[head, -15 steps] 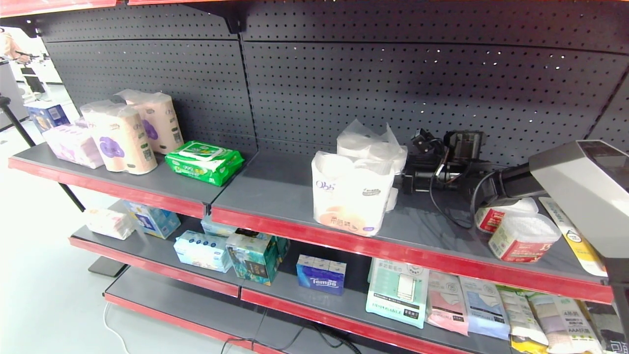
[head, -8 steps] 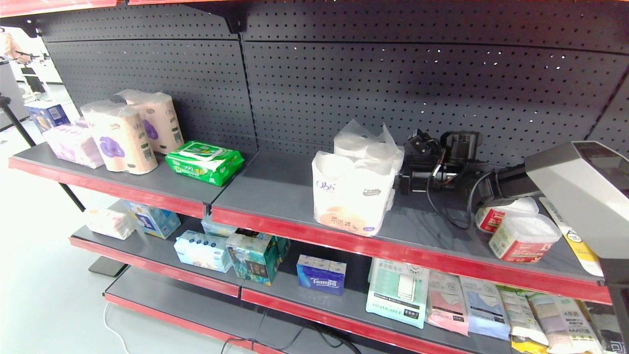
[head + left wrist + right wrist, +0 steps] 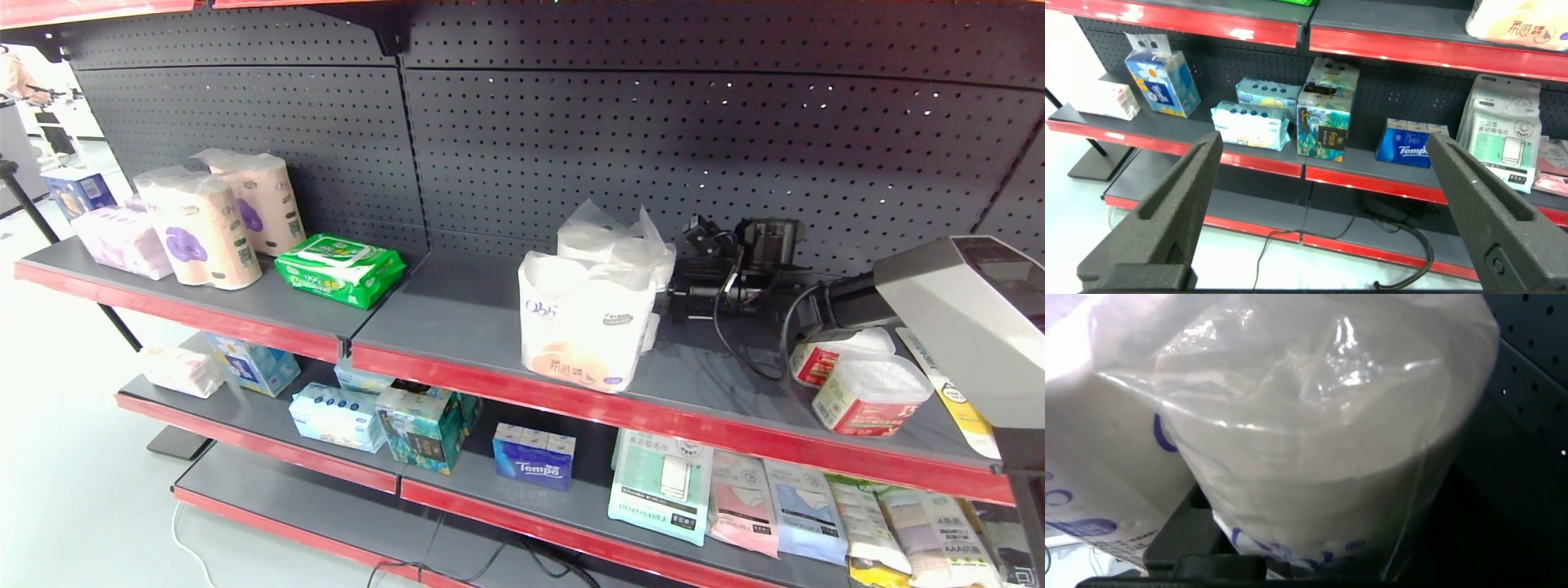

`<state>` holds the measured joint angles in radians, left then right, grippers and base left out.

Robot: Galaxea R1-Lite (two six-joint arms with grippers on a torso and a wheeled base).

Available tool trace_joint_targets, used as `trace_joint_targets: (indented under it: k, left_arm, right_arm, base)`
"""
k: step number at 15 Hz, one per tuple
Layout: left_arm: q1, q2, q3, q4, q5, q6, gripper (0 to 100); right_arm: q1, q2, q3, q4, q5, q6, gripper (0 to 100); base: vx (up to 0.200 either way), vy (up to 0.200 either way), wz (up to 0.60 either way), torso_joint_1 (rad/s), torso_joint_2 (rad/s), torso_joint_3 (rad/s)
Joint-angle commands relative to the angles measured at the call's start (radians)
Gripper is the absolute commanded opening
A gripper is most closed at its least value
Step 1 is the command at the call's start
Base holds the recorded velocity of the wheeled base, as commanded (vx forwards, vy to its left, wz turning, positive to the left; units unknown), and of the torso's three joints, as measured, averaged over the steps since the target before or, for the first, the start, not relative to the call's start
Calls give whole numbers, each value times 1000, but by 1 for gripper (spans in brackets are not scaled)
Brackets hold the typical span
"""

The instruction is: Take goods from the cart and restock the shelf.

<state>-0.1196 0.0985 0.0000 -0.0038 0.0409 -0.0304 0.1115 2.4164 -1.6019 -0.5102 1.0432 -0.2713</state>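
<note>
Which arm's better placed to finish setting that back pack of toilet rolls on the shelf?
Right. The right gripper is up on the shelf right beside the rear toilet roll pack; the left gripper hangs open lower down, facing the lower shelves.

Bright, even light from overhead and from the open room on my left; the floor (image 3: 49, 457) there washes near white. Dark pegboard (image 3: 653, 131) swallows light, pinholes glinting. Soft shadow under each shelf (image 3: 669, 421) lip. Head view bows straight edges near its borders. Glare streaks across the plastic-wrapped roll pack (image 3: 1323, 457), one corner blown out. My left gripper (image 3: 1324, 140) reads as dark fingers (image 3: 1167, 212) against lit floor.
</note>
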Motion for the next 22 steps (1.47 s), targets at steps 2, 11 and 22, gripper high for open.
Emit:
trace_joint_targets:
  k: [2,11,22]
  left_arm:
    - [0,1,0,-1,1,0,100]
    - [0,1,0,-1,1,0,100]
    - [0,1,0,1,1,0,100]
  right_arm:
    - [8,10,-10,-2,24,1,0]
    - [22,13,-15,-2,23,0,0]
    - [17,18,-15,18,-5,4,0]
  base:
    - [0,0,0,0,0,0]
    - [0,0,0,0,0,0]
    - [0,0,0,0,0,0]
